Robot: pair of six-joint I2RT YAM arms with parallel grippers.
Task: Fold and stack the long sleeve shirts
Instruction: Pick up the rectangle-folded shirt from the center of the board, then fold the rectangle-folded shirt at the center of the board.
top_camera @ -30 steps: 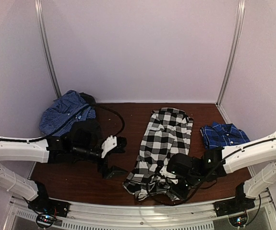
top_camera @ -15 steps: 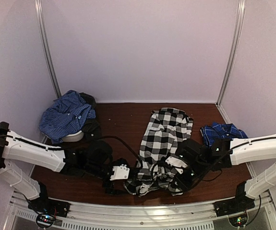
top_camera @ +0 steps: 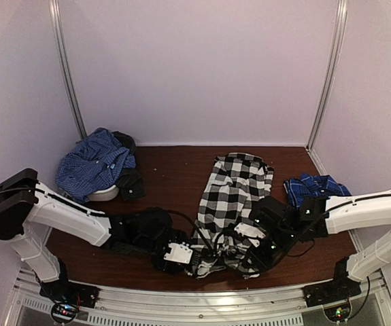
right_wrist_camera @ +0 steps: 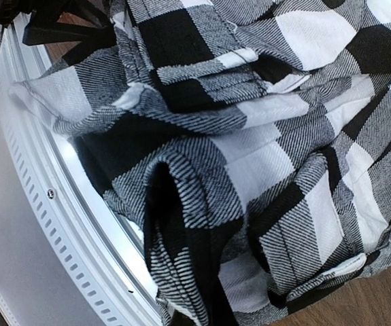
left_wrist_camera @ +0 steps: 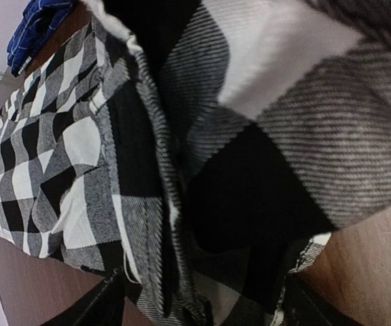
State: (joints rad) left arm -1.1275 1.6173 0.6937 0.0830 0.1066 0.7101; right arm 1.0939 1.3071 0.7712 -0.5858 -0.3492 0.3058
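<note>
At the near edge, a metal rail (top_camera: 202, 309) is seen along the front of the table (top_camera: 175, 170). Just beyond it, the near hem of the black-and-white shirt (top_camera: 232, 193) is bunched and rumpled, with part of the cloth spilling over the rail in the right wrist view.

The left gripper (top_camera: 188, 258) is set low at the left side of that hem. Its jaws are spread wide, with folds of checked cloth lying between the two fingers (left_wrist_camera: 103, 305); no squeeze on the cloth can be made out.

The right gripper (top_camera: 249, 258) is placed at the right side of the same hem. Its jaws are closed, and a ridge of the shirt's cloth is gathered at them, though the fingers themselves are hidden by fabric.

From the hem, the shirt is laid lengthwise toward the back wall, near the middle of the table and flatter at its far end.

To the right of it, apart from it, a royal blue shirt (top_camera: 315, 189) is lying as a compact bundle.

At the far left, a crumpled blue checked cloth (top_camera: 92, 165) is heaped over a white rounded object (top_camera: 104, 195), with a small black cloth (top_camera: 130, 183) just beside them.
</note>
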